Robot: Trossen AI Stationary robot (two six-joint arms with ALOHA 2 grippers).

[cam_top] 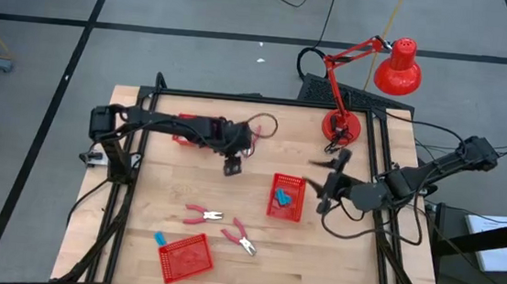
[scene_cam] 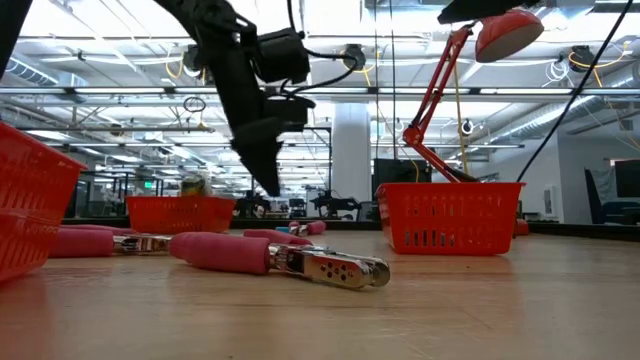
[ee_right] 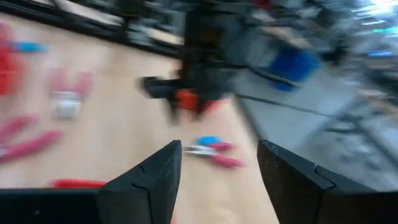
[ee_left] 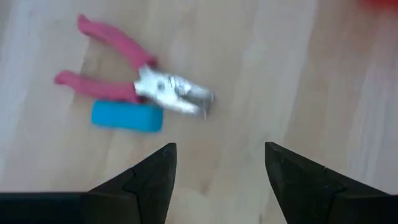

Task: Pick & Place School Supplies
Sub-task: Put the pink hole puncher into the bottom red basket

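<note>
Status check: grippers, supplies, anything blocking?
Left gripper open, empty, above table. Right gripper open, empty, beside red basket. Two pink-handled pliers loose mid-table. Nothing blocking.

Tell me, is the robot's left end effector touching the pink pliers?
Apart. The left wrist view shows the left end effector open and empty, with bare wood between its fingertips and the pink pliers lying farther off.
</note>
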